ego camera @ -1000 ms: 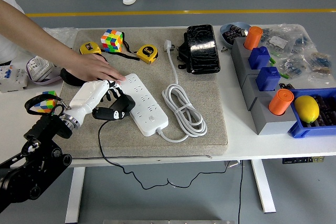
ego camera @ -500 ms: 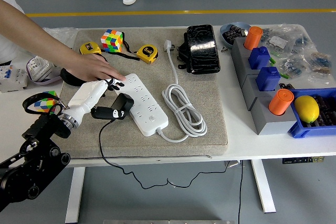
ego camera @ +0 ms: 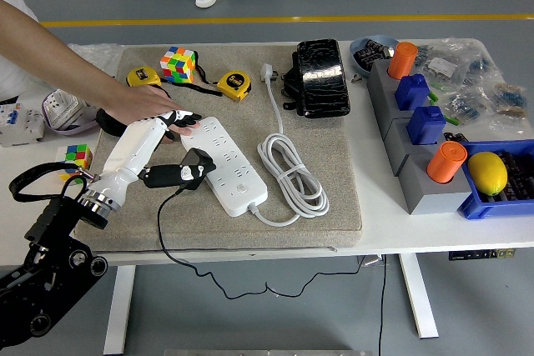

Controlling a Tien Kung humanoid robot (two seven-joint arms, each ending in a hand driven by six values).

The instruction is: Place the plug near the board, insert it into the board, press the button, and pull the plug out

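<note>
Apparently the pressing step is in hand: the left robot hand [ego camera: 177, 119], empty with fingers extended, reaches the board's [ego camera: 227, 162] far-left end beside a person's hand [ego camera: 143, 101]. The plug [ego camera: 197, 164] sits at the board's left edge. Next, probably pulling it out.

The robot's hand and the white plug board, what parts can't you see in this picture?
- Head view: the left hand has its fingertips over the person's fingers, hiding part of them.
- The power strip: its far-left end is covered by both hands.
- The black plug prongs: hidden beneath its body, so whether they are fully seated cannot be told.
- The right hand: outside the picture.
</note>
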